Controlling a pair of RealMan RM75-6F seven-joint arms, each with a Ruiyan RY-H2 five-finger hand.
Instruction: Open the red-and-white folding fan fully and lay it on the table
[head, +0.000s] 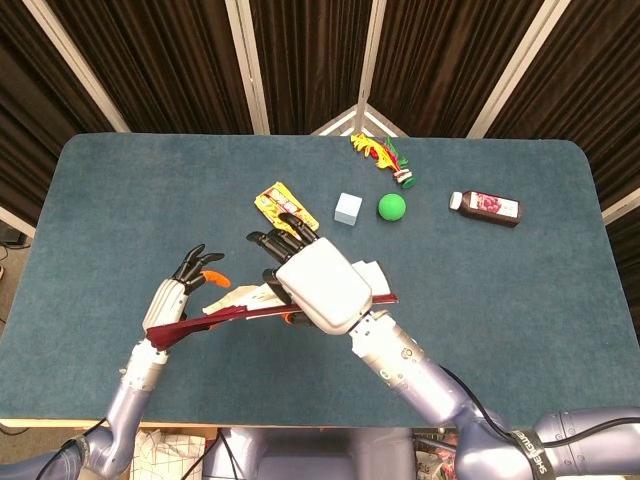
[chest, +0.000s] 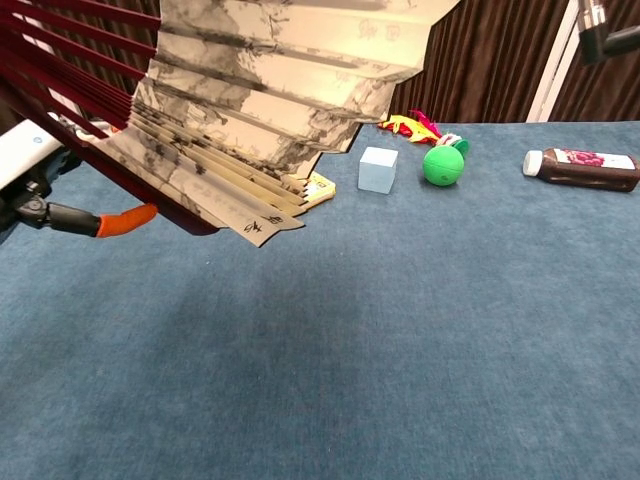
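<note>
The red-and-white fan (head: 250, 312) is partly spread and held in the air above the table's front middle. My right hand (head: 315, 285) grips it at the paper end. In the chest view the fan (chest: 260, 90) fills the upper left, showing dark red ribs and white ink-patterned paper with several folds still stacked. My left hand (head: 178, 298) is at the far end of the red outer rib with its orange-tipped fingers spread; the rib crosses its palm, with no fingers closed around it. In the chest view the left hand (chest: 40, 195) reaches in under the fan from the left edge.
Along the far side lie a yellow packet (head: 278, 200), a pale blue cube (head: 347, 208), a green ball (head: 391, 207), a dark bottle (head: 487, 208) on its side and a yellow-red toy (head: 380, 152). The blue tabletop (head: 520, 300) spreads to the right and front.
</note>
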